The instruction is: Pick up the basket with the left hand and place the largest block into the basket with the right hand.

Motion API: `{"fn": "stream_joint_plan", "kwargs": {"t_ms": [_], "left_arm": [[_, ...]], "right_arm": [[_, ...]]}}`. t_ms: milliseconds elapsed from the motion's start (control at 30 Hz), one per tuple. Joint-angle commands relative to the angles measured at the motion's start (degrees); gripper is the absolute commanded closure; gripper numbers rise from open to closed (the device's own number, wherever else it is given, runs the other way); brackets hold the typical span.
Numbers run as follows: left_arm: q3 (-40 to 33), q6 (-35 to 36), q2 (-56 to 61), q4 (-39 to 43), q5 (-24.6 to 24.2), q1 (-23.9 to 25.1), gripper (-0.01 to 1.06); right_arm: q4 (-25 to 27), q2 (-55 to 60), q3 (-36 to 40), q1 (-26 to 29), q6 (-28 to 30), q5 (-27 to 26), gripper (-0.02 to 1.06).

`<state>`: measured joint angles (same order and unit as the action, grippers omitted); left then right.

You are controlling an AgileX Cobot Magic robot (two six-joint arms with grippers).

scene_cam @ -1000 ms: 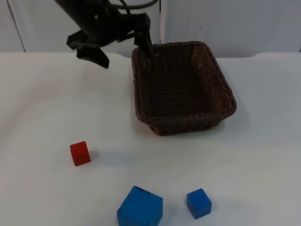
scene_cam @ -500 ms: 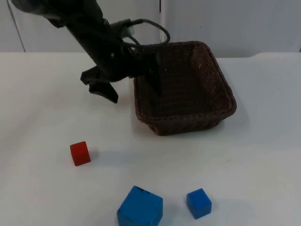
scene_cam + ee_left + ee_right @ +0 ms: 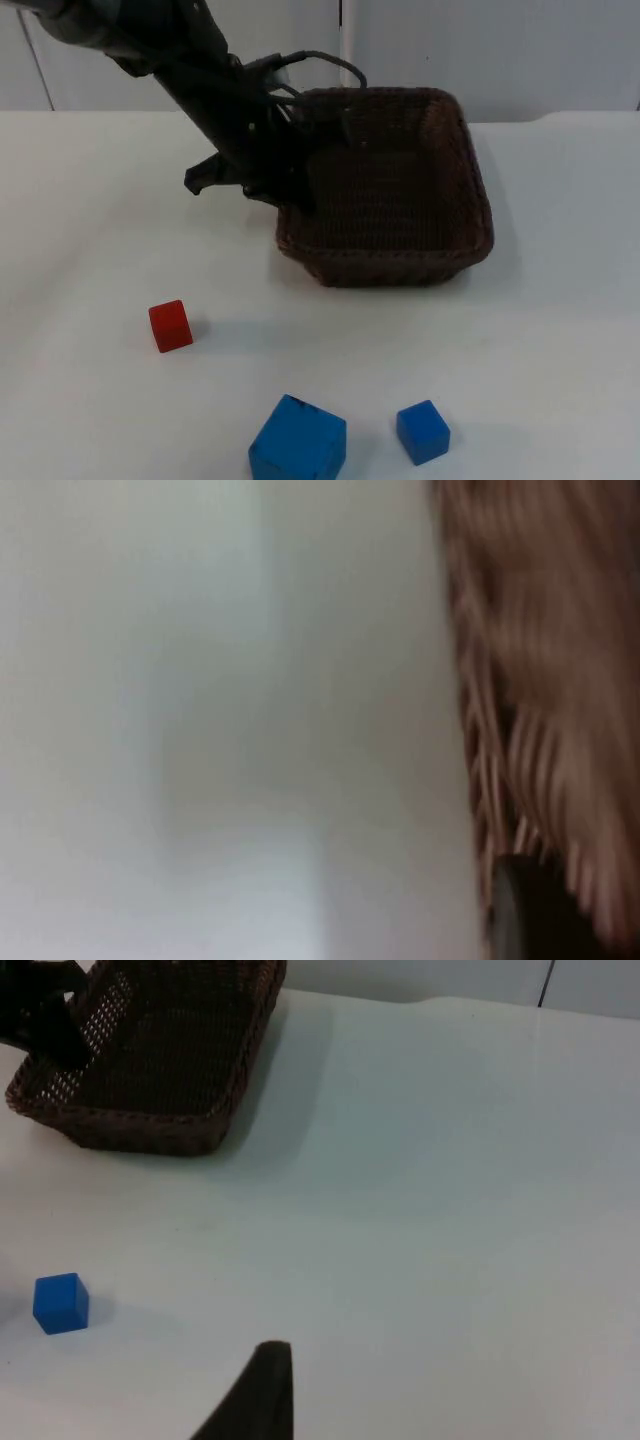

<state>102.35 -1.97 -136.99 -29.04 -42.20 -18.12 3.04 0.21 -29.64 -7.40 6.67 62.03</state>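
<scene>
A dark brown wicker basket [image 3: 385,272] stands at the back middle of the table. My left gripper [image 3: 290,195] has come down on its left wall, with one finger inside and one outside, shut on the rim. That wicker wall [image 3: 540,680] passes close by in the blurred left wrist view, beside a black fingertip [image 3: 510,920]. The largest block, a big blue cube [image 3: 297,440], lies at the table's front edge. My right arm waits with its gripper open; one of its fingertips [image 3: 258,1385] hangs over bare table, well apart from the basket [image 3: 150,1130].
A small blue cube [image 3: 422,431] lies right of the big one and also appears in the right wrist view [image 3: 60,1303]. A red cube [image 3: 170,325] sits front left. The grey partition wall [image 3: 500,50] closes the back.
My left gripper dropped from behind the basket's back-left corner onto its left wall and closed there. The basket shifted slightly and its left side pulled outward.
</scene>
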Motion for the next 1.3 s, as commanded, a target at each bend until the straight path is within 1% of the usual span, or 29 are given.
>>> {"fn": "stream_joint_plan", "kwargs": {"t_ms": [0,100,233,267,333,367,533,567,700,733,833,867,933,1000,1100,1267], "left_arm": [[0.3,-0.3,2.1,-1.2,0.5,-0.3,1.05],[0.3,-0.3,3.8,-3.3,0.6,-0.3,1.05],[0.3,-0.3,7.5,-3.8,-0.6,-0.3,1.05],[0.3,-0.3,8.8,-4.0,-1.1,-0.2,1.05],[0.3,-1.0,12.9,-4.3,-3.9,0.9,1.05],[0.3,-1.0,12.9,-4.3,-3.9,0.9,1.05],[0.2,-2.4,19.8,-3.9,-11.3,4.3,1.05],[0.2,-2.4,19.8,-3.9,-11.3,4.3,1.05],[0.2,-3.2,23.9,-1.2,-18.8,7.1,1.05],[0.2,-3.2,23.9,-1.2,-18.8,7.1,1.05],[0.2,-4.3,26.6,-2.6,-24.4,9.8,1.05],[0.2,-4.3,26.6,-2.6,-24.4,9.8,1.05],[0.2,-4.3,28.2,-3.1,-26.4,11.2,1.05],[0.2,-4.3,29.7,-3.2,-27.8,12.3,1.05],[0.2,-4.2,31.4,-3.3,-27.8,13.1,1.05],[0.2,-3.7,35.7,-3.5,-27.8,13.6,1.05]], "right_arm": [[0.1,-0.2,0.1,0.3,0.3,-0.1,0.00],[0.1,-0.2,0.1,0.3,0.3,-0.1,0.00],[0.1,-0.2,0.1,0.3,0.3,-0.1,0.00],[0.1,-0.2,0.1,0.3,0.3,-0.1,0.00],[0.1,-0.2,0.1,0.3,0.3,-0.1,0.00],[0.1,-0.2,0.1,0.3,0.3,-0.1,0.00],[0.1,-0.2,0.1,0.3,0.3,-0.1,0.00],[0.1,-0.2,0.1,0.3,0.3,-0.1,0.00],[0.1,-0.2,0.1,0.3,0.3,-0.1,0.00],[0.1,-0.2,0.1,0.3,0.3,-0.1,0.00],[0.5,-0.2,0.1,0.3,0.3,-0.1,0.00],[0.5,-0.2,0.1,0.3,0.3,-0.1,0.00],[1.6,-0.2,0.1,0.3,0.4,-0.1,0.00],[2.7,-0.2,0.1,0.3,1.8,-0.1,0.00],[3.8,-0.1,0.1,0.3,3.2,0.0,0.00],[5.3,4.8,0.1,0.3,5.1,0.3,0.00]]}}
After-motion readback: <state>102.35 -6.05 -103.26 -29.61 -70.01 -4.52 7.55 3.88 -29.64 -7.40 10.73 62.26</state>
